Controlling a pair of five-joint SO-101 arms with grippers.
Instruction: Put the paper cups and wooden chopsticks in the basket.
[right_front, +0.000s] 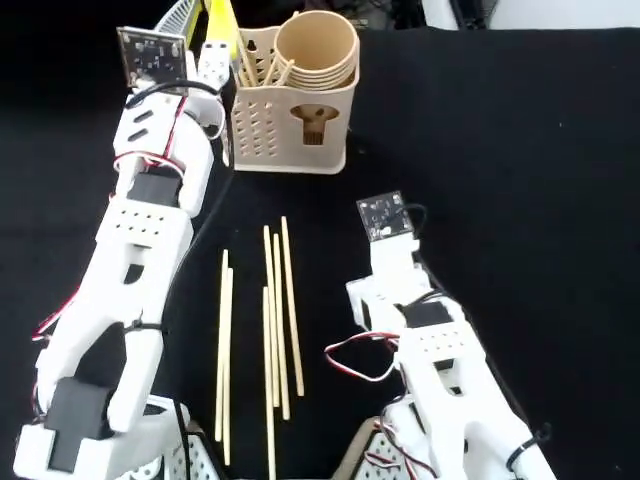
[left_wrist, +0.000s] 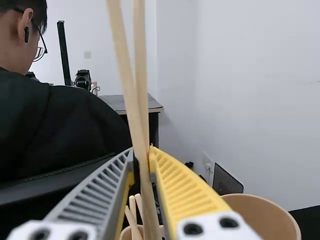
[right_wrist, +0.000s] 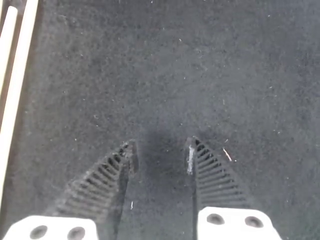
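Step in hand, likely: dropping held chopsticks into the basket.
Left end effector (left_wrist: 141, 153) pinches two pale wooden chopsticks (left_wrist: 131, 75) above the beige perforated plastic basket (right_front: 295, 135); next move calls for release. Right end effector (right_wrist: 161, 150) is spread over the black worktop (right_wrist: 200, 60).

Both arms are built of white printed shells with black motor blocks (right_front: 75, 408): the left arm (right_front: 140, 250) at the frame's left, the right arm (right_front: 430, 350) at lower right. Red cables (right_front: 352, 341) are looped alongside. The left gripper (left_wrist: 141, 150) is ribbed grey and yellow; the right gripper (right_wrist: 161, 145) is ribbed dark.
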